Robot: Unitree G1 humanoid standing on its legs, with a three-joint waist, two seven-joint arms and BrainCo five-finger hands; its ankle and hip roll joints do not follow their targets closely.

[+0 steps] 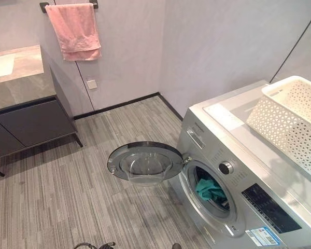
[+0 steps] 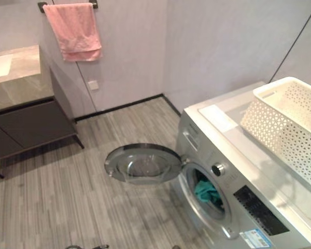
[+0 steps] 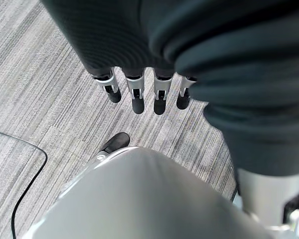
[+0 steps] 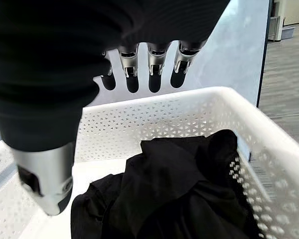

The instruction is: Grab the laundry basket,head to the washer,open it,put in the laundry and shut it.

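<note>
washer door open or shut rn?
Open. The round glass washer door is swung fully out over the floor, and a teal garment shows inside the silver front-loading washer's drum opening.

Silver fingers (image 3: 135, 94), dark tips; dark ribbed cover

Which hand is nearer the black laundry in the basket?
Right. The right hand hangs open just above the black laundry in the white laundry basket. The left hand hangs open over the floor, away from it.
</note>
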